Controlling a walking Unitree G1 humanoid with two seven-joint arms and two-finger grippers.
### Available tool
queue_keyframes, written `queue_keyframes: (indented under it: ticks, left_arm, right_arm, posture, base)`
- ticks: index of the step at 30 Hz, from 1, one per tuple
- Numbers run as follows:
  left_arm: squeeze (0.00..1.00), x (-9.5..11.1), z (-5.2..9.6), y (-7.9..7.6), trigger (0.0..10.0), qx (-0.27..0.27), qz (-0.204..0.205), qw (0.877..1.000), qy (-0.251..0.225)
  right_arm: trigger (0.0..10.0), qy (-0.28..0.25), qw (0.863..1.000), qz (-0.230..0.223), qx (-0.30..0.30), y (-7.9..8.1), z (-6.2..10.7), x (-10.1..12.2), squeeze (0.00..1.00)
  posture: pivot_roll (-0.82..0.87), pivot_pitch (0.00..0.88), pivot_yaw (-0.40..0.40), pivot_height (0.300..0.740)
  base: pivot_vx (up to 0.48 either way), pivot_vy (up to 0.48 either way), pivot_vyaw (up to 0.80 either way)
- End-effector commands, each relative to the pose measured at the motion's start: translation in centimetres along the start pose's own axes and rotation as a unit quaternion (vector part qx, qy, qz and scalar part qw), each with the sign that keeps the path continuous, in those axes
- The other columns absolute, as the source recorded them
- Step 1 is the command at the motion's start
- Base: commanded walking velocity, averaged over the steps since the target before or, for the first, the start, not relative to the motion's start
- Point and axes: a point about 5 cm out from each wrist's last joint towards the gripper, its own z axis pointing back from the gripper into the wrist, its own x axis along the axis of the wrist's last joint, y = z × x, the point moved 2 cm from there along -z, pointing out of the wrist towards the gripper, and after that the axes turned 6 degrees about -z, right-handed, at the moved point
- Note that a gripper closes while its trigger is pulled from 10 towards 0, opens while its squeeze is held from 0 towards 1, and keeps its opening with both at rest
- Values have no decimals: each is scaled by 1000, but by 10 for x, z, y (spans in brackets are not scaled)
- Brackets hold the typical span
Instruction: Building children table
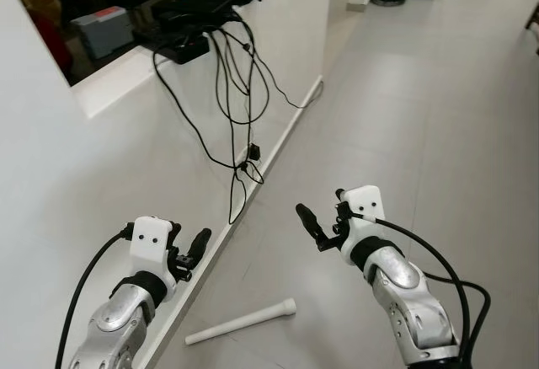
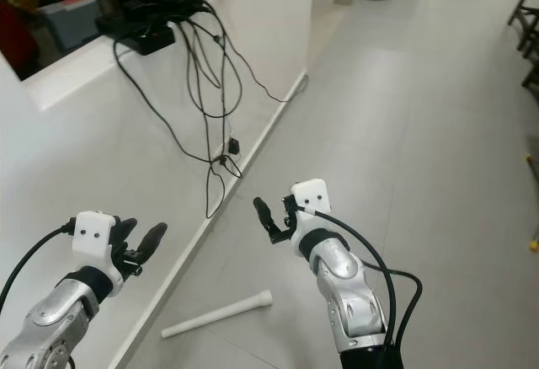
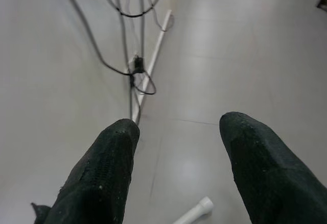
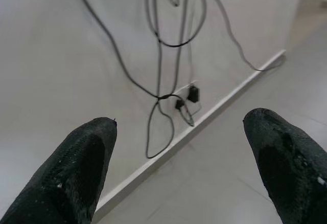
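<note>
**White table leg on the floor, both grippers raised and empty**

White and slim, a table leg (image 1: 242,322) lies flat on the pale tiled floor (image 1: 421,116), close to the skirting of the white wall (image 1: 101,175). Its flared end points toward the open floor and its plain end toward the wall. It sits low between the two silver arms, nearer the left one, and touches neither gripper.

The left gripper (image 1: 192,251) hovers beside the wall, above the skirting. In the left wrist view its fingers (image 3: 102,173) stand apart with nothing between them, and the flared tip of the leg peeps in below the gap.

The right gripper (image 1: 310,224) hangs over the tiles, well above the leg, pointing toward the wall. In the right wrist view its fingers (image 4: 76,168) are spread wide and empty, facing the wall.

Black cables (image 1: 232,91) droop down the wall from dark boxes (image 1: 189,28) on a white ledge (image 1: 109,78) and run to a plug (image 1: 253,152) low on the wall, just above the skirting. A doorway and more tiled floor lie far ahead.
</note>
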Motion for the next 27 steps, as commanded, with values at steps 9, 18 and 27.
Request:
queue_keyframes:
  ticks: [9, 18, 27]
  left_arm:
    - [0, -4, -1, 1, 10000, 4, -15, 1000, 6]
    - [0, -5, -1, 2, 10000, 4, -19, 1000, 6]
    - [0, -3, -2, 2, 10000, 1, -25, 1000, 2]
  right_arm:
    - [10000, 17, 999, -12, -41, -4, 13, -14, 0]
    - [10000, 29, 998, -8, -53, -4, 26, -19, 0]
    - [10000, 25, 998, -13, -50, -3, 20, -16, 0]
  posture:
    - [-51, 103, 48, 740]
    - [-61, 100, 50, 740]
    - [-55, 105, 58, 740]
  base:
    - [0, 0, -800]
    - [0, 0, -800]
    - [0, 0, -800]
